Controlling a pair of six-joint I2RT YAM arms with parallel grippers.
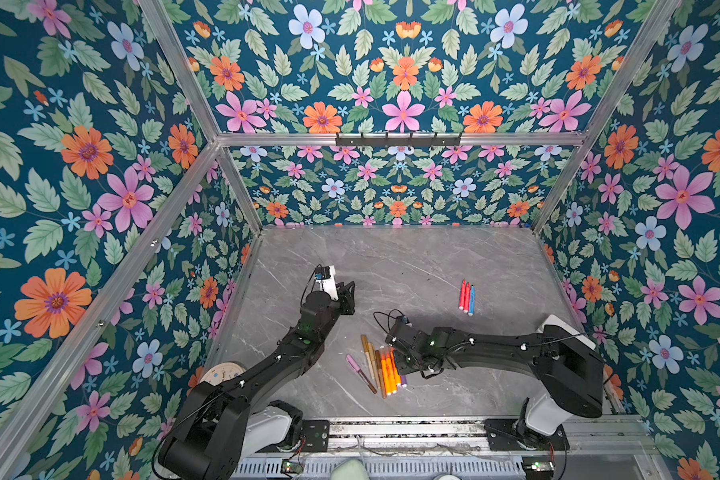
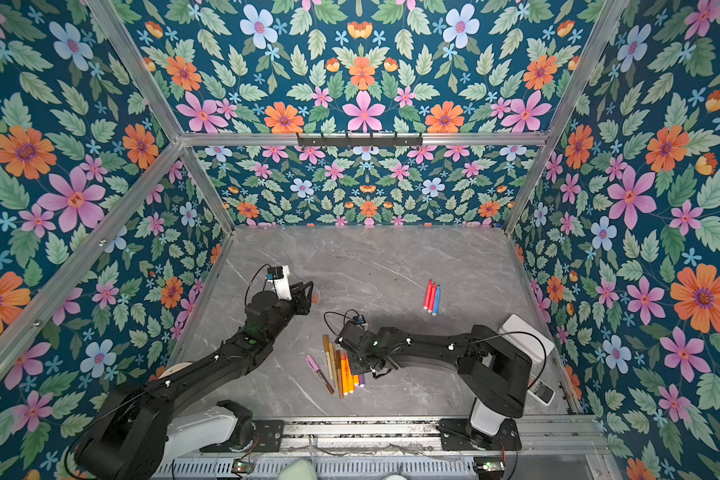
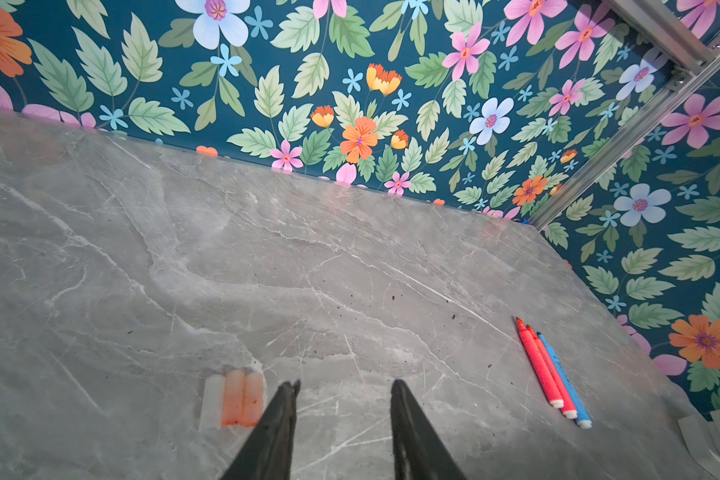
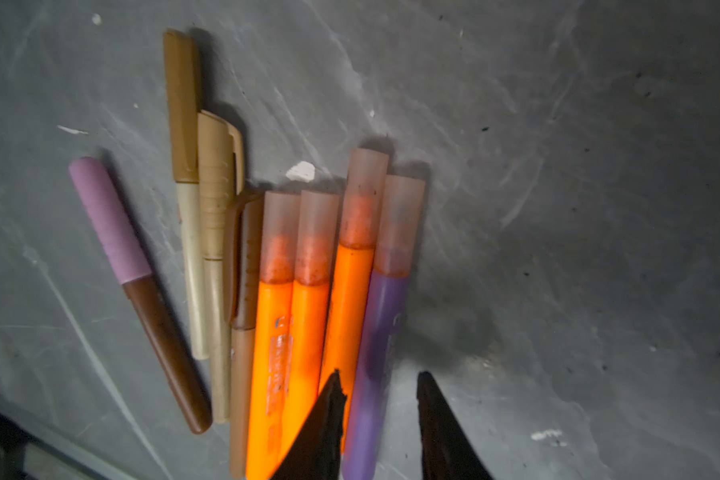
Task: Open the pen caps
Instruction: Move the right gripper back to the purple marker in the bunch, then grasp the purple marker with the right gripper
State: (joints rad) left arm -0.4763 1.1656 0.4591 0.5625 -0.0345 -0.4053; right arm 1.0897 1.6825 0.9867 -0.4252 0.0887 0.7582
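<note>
Several capped pens (image 1: 385,370) lie side by side near the table's front. In the right wrist view three orange pens (image 4: 308,332) and a purple pen (image 4: 381,328) wear frosted pen caps (image 4: 364,199); beside them lie brown and tan clip-cap pens (image 4: 215,183) and one with a pink cap (image 4: 109,220). My right gripper (image 4: 380,374) straddles the purple barrel, open, with a gap on one side. My left gripper (image 3: 344,382) hovers open and empty over bare table, next to three loose caps (image 3: 233,399). Three uncapped pens (image 3: 553,370), two red and one blue, lie further right.
A round clock face (image 1: 223,372) sits under the left arm near the left wall. A white box (image 2: 524,336) and a small remote (image 2: 541,390) lie by the right wall. Floral walls enclose the grey marble table (image 1: 412,257) on three sides.
</note>
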